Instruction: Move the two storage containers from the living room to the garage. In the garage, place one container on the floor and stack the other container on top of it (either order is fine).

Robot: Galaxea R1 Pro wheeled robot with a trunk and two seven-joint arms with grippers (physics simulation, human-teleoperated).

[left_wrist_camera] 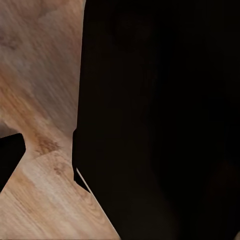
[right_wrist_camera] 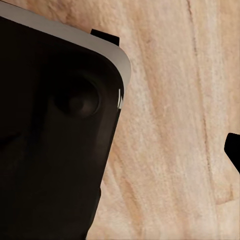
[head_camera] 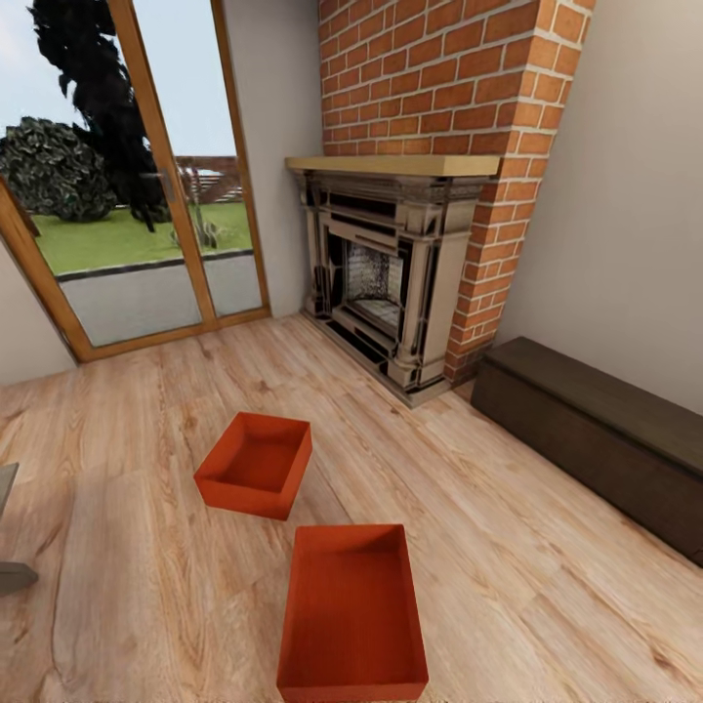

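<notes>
Fingers gave us little to read: in both wrist views we found only dark, smooth, hard-edged shapes against pale wood grain, so we could not tell whether either gripper was spread or pressed together. In the left wrist view a broad black mass with angular edges covered most of the plank floor (left_wrist_camera: 35, 75). In the right wrist view a rounded black housing (right_wrist_camera: 55, 140) with a thin grey rim sat over the same light planks. From the head view we saw the two storage containers resting on the living room's wood-plank floor (head_camera: 547, 586), both red-orange, rectangular, open-topped and low-walled. The nearer container (head_camera: 352, 613) lay close to the view's lower edge with its long side running away from us; the farther container (head_camera: 255, 463) sat just beyond it toward the left, turned at an angle, near but not touching. Behind them stood an ornate dark fireplace (head_camera: 386, 283) under a plain wooden mantel, with a rough red-brick chimney (head_camera: 439, 78) rising above. Wood-framed glass doors (head_camera: 146, 176) filled the left wall, and a dark brown low bench (head_camera: 596, 430) ran along the right wall.
</notes>
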